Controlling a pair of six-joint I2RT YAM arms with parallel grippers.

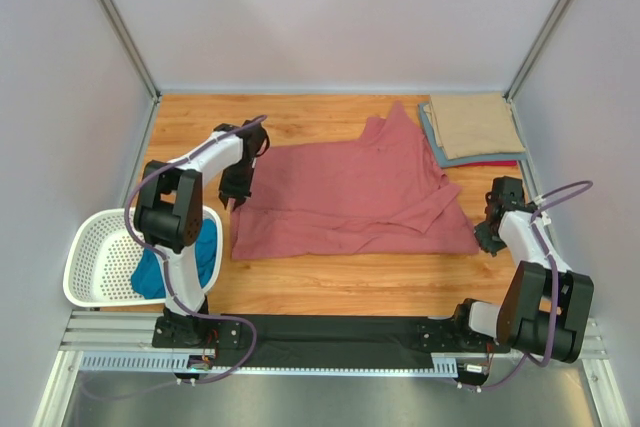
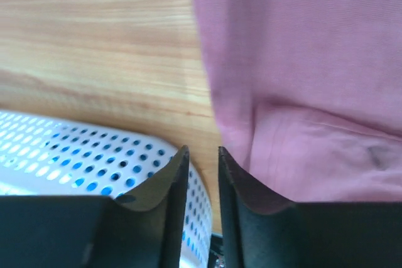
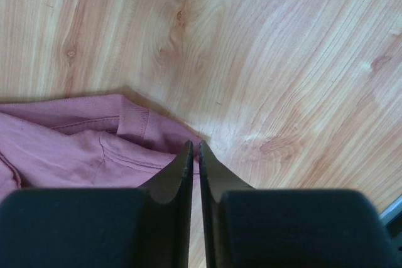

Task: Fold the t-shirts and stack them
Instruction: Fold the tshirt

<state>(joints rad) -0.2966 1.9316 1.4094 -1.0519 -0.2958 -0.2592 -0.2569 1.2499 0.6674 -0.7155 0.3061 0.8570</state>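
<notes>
A large dusty rose-red t-shirt lies spread across the middle of the wooden table. At the shirt's left edge my left gripper hangs open; in the left wrist view its tips frame bare wood, with the shirt just to the right. At the lower right corner my right gripper is shut, and its tips point at the hem corner of the shirt. A tan t-shirt lies folded at the back right on a grey-blue one and a red one.
A white perforated basket stands at the left table edge beside the left arm, with a teal blue t-shirt in it. Its rim shows close under the left fingers. Grey walls enclose the table on three sides.
</notes>
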